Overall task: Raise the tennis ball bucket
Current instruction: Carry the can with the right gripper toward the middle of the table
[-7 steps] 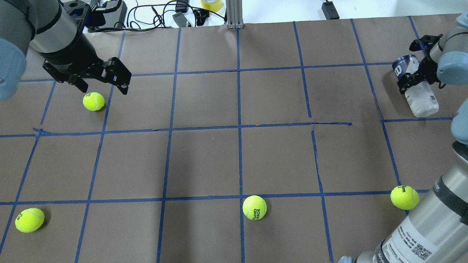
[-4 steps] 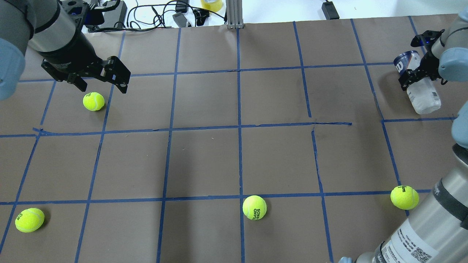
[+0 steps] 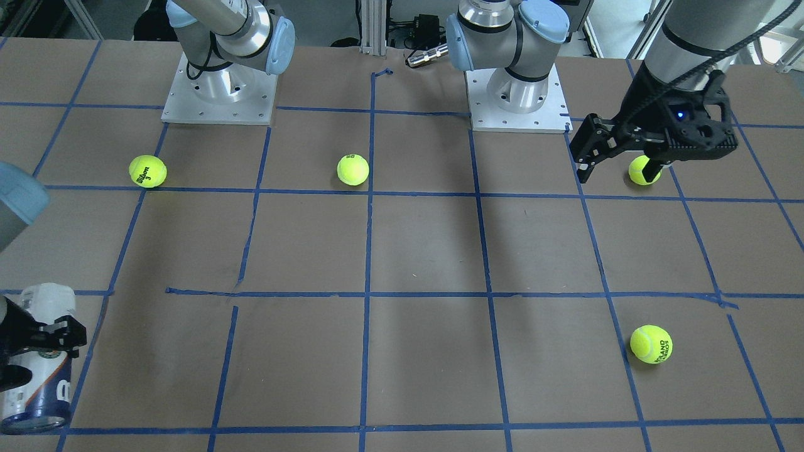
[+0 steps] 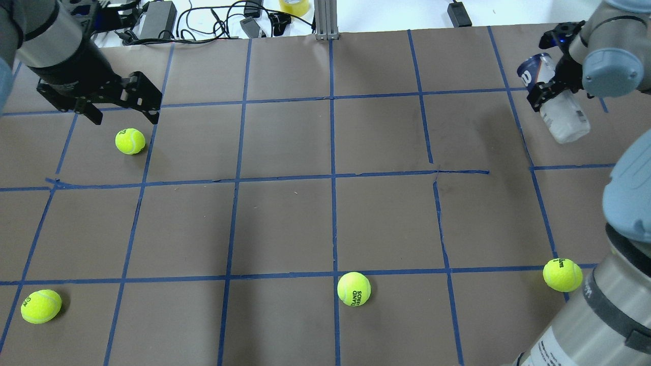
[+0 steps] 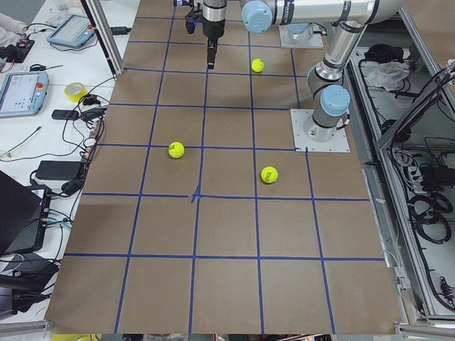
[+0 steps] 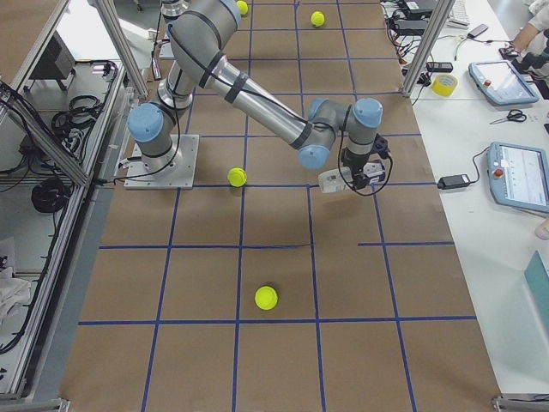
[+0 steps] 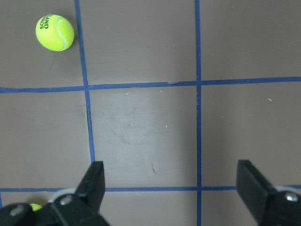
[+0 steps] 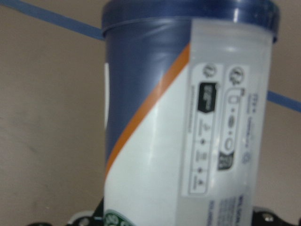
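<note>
Our right gripper [image 4: 546, 89] is pinching the bucket [image 4: 562, 119] across its body. The jaws sit near the middle, so the dark blue end and the clear end both stick out past them unsupported. In the right wrist view the bucket fills a little over half the picture, running straight out from between the fingers. The bucket sits at the far right of the table [image 4: 325, 213], tilted rather than upright. Judging by the shadow thrown on the paper beside it, we take it to be off the surface, so the lift looks well under way. The main risk we see is in the hold. The wall is smooth plastic, so either end could swing down and the bucket could twist or slide out of the jaws if the arm moves sharply. A harder squeeze could instead dent the thin wall (it looks empty, so there is little inside to stiffen it). Farther out, our left gripper [image 4: 125, 120] hangs spread wide and holds nothing, above the paper just beside a ball [image 4: 130, 141], well apart from the bucket and posing no risk to it.
</note>
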Robot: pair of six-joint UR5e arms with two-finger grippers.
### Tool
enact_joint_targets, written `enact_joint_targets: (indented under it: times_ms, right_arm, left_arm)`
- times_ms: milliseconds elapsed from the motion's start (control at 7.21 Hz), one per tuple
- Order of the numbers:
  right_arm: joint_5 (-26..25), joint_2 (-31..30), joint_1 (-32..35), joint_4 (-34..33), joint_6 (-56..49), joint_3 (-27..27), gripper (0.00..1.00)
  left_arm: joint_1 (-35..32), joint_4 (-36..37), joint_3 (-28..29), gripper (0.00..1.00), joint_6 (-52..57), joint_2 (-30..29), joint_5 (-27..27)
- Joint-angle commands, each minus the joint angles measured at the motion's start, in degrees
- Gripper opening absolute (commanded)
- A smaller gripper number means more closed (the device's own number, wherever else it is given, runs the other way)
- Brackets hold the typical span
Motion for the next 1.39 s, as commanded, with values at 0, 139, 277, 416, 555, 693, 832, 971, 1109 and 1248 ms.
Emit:
enact_joint_targets:
  times_ms: [0,139,277,416,555,693,832,971,1109,1248]
  right_arm:
    - [-0.16,-0.35,11.40,-0.89,-4.61,-0.53,0.72]
    - [-1.56,0.00,16.07,-1.07,-9.60,-0.88,0.70]
    - [-1.40,0.78,18.47,-4.03,-17.74,-0.97,0.71]
    - [-1.13,1.92,21.19,-6.85,-23.48,-1.15,0.72]
    - [-1.39,2.28,24.61,-8.27,-24.14,-1.41,0.72]
    - [-1.05,4.20,27.86,-8.28,-27.98,-2.37,0.69]
    - [-0.96,5.87,30.94,-8.37,-34.02,-4.73,0.69]
    - [-0.95,7.28,34.45,-8.28,-33.47,-6.93,0.70]
    - [-0.95,9.12,37.45,-7.24,-33.55,-9.47,0.66]
    - [-0.95,10.27,39.22,-6.44,-34.16,-11.41,0.57]
  left_arm:
    - [2.08,0.13,0.09,1.00,0.09,-0.05,0.03]
    - [2.43,0.13,0.00,1.00,0.09,-0.05,0.12]
    - [2.43,0.13,-0.26,1.00,0.17,0.04,-0.05]
    - [2.52,0.13,-0.26,1.00,0.18,-0.04,-0.14]
    - [2.52,0.13,-0.09,1.00,0.18,0.13,0.47]
    - [2.78,-0.22,0.00,1.00,0.18,0.22,0.56]
    - [3.04,-0.40,-0.09,1.00,0.18,0.13,0.39]
    - [3.05,-0.31,-0.35,1.00,0.18,0.22,0.21]
    - [3.05,-0.22,-0.44,1.00,0.26,0.22,0.12]
    - [3.05,-0.13,-0.52,1.00,0.35,0.13,0.30]
